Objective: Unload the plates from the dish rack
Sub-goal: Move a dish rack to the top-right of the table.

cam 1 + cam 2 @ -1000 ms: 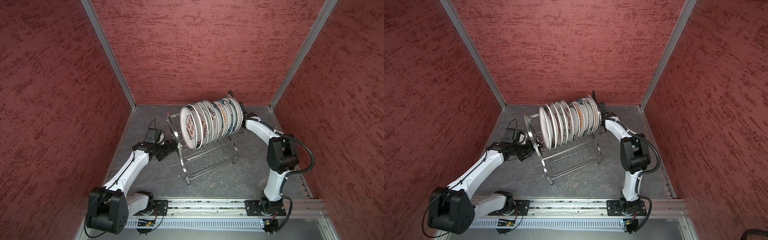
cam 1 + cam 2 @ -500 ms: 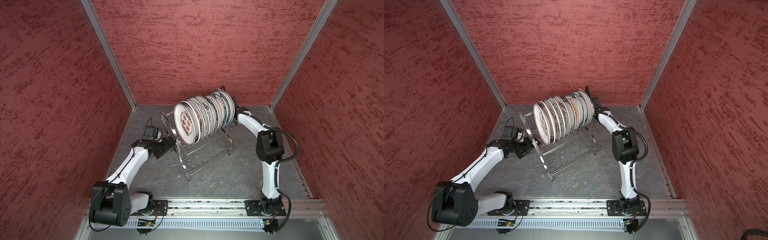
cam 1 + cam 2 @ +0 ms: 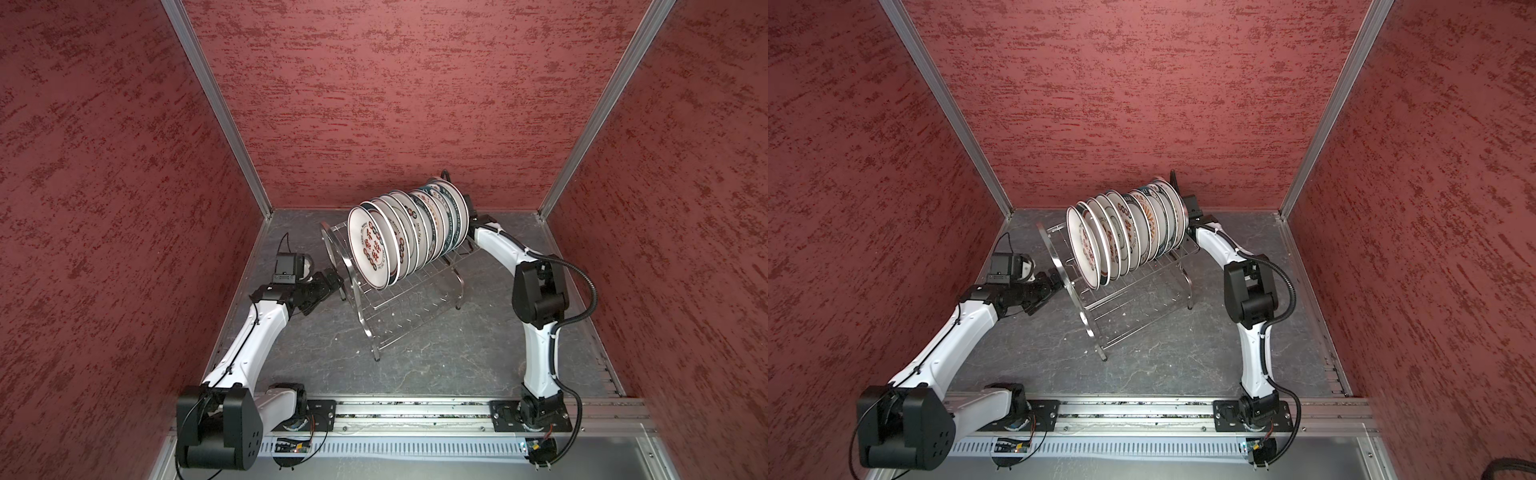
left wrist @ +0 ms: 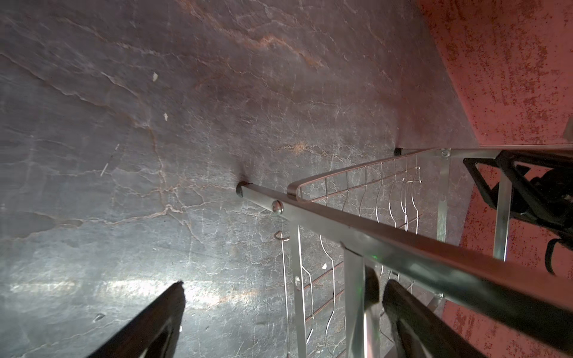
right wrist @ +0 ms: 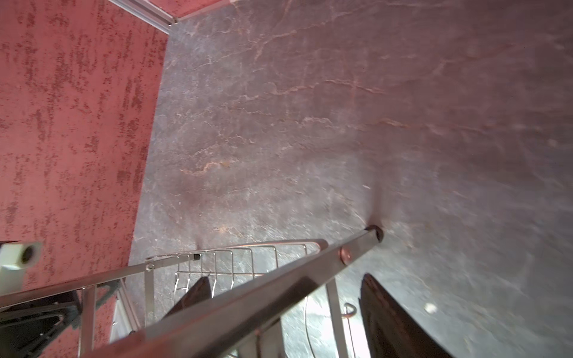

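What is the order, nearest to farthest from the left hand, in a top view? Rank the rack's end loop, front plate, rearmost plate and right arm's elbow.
1. rack's end loop, right beside the left hand.
2. front plate, at the row's near end.
3. rearmost plate, at the row's far end.
4. right arm's elbow, beyond the rack, right side.

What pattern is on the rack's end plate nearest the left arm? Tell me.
The end plate is white with red-and-black characters; clearest in a top view.

Right tool [image 5: 285, 277] spread, straddling dish rack [image 5: 273, 297] end bar; grey floor [image 5: 310, 124] below.
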